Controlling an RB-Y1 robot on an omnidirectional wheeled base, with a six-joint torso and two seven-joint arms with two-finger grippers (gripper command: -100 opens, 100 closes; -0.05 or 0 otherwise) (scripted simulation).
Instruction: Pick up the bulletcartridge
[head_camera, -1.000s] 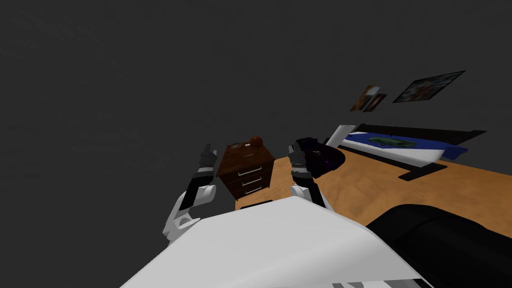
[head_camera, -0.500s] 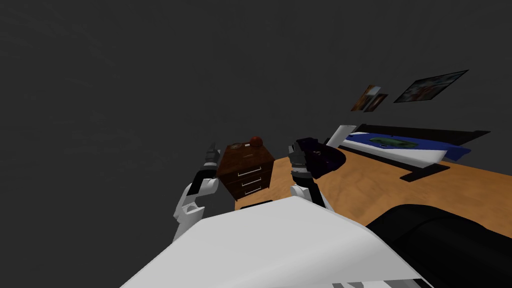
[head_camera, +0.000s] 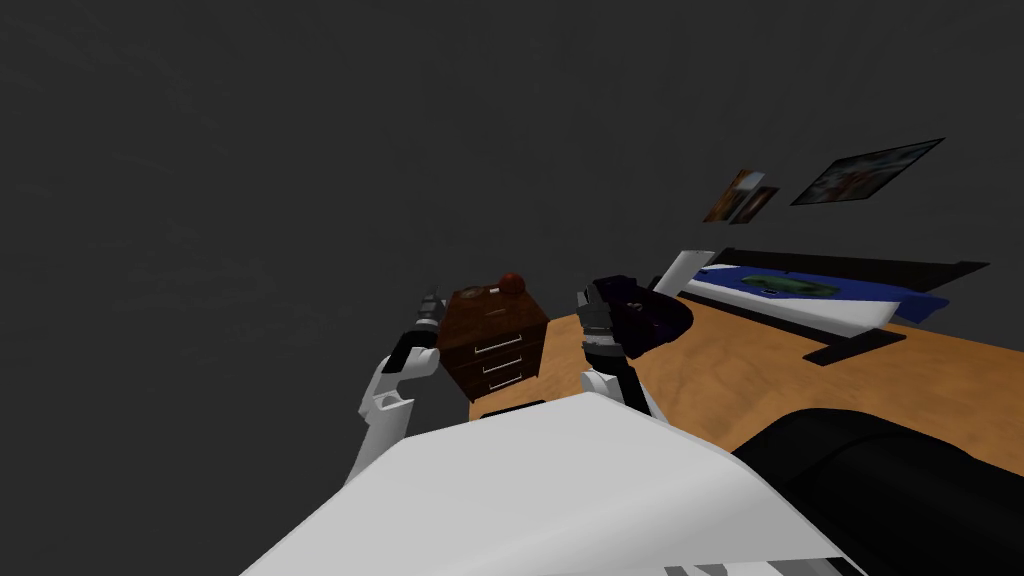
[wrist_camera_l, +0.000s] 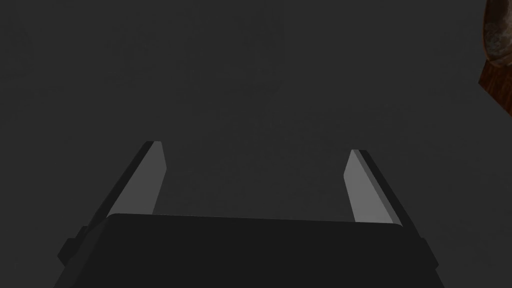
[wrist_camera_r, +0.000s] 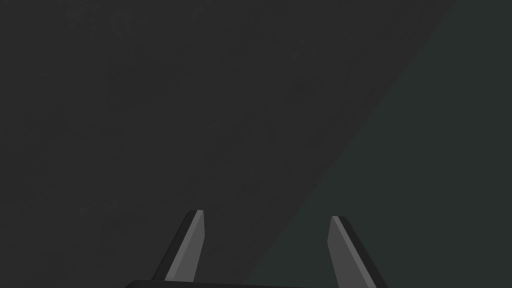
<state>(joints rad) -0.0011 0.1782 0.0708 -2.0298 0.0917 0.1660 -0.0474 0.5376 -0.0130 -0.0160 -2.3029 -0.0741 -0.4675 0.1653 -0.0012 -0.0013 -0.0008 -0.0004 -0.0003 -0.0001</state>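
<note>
A brown nightstand (head_camera: 492, 338) with three drawers stands against the dark wall. Its top carries a small pale object (head_camera: 493, 290), too small to identify, between a shallow dish (head_camera: 473, 293) and a red-brown ball (head_camera: 512, 281). My left gripper (head_camera: 431, 303) is raised just beside the nightstand's left edge. In the left wrist view that gripper (wrist_camera_l: 255, 147) is open with nothing between the fingers, and a corner of the nightstand (wrist_camera_l: 496, 87) shows off to one side. My right gripper (head_camera: 588, 298) is held up to the right of the nightstand; the right wrist view shows it (wrist_camera_r: 266, 216) open and empty.
A dark purple seat (head_camera: 652, 315) sits on the wooden floor (head_camera: 760, 370) right of the nightstand. Behind it is a bed (head_camera: 800, 290) with a blue cover. A black rounded object (head_camera: 900, 480) lies near my right side. Pictures (head_camera: 740, 197) hang on the wall.
My left arm has swung in towards the nightstand, bringing its gripper up against the left edge. The right arm has stayed where it was.
</note>
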